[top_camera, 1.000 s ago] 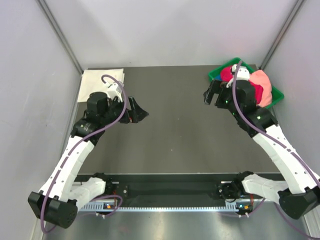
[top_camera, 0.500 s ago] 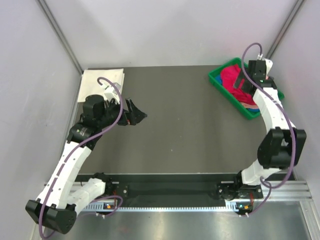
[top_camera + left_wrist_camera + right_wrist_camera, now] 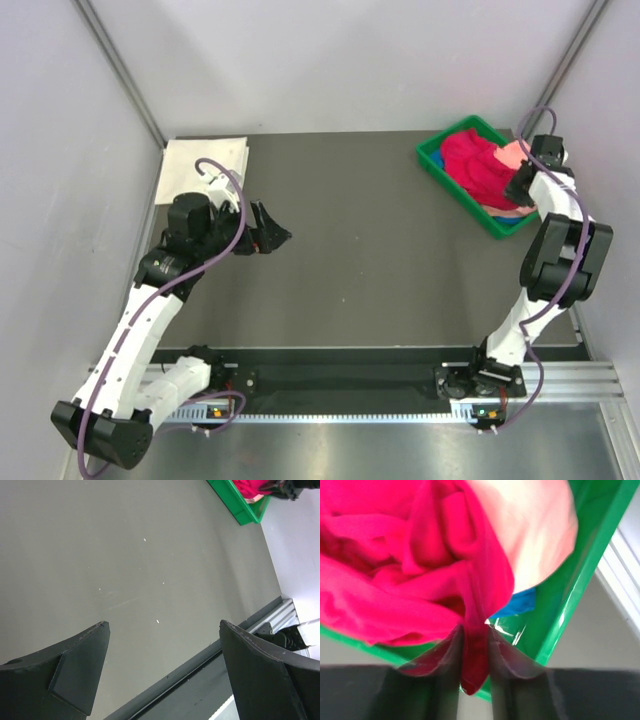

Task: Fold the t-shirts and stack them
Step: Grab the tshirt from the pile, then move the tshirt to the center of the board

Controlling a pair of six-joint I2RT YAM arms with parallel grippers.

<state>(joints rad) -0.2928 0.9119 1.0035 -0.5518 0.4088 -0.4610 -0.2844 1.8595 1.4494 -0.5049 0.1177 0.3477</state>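
A crimson-red t-shirt (image 3: 473, 165) lies crumpled in the green bin (image 3: 436, 166) at the back right, over a salmon-pink t-shirt (image 3: 511, 154) and a blue t-shirt (image 3: 517, 605). My right gripper (image 3: 520, 186) is at the bin's right side, shut on a fold of the red t-shirt (image 3: 476, 650). A white t-shirt (image 3: 203, 160), folded square, lies at the back left. My left gripper (image 3: 274, 229) hangs open over the bare table in front of the white shirt, with nothing between its fingers (image 3: 75, 670).
The green bin sits angled in the back right corner, close to the right wall. Grey walls enclose the dark table (image 3: 360, 260) on three sides. The arms' base rail (image 3: 340, 385) runs along the near edge.
My right arm swung from the bin's left side over to its right side and down, and its gripper shut on the red t-shirt. The left arm barely moved.
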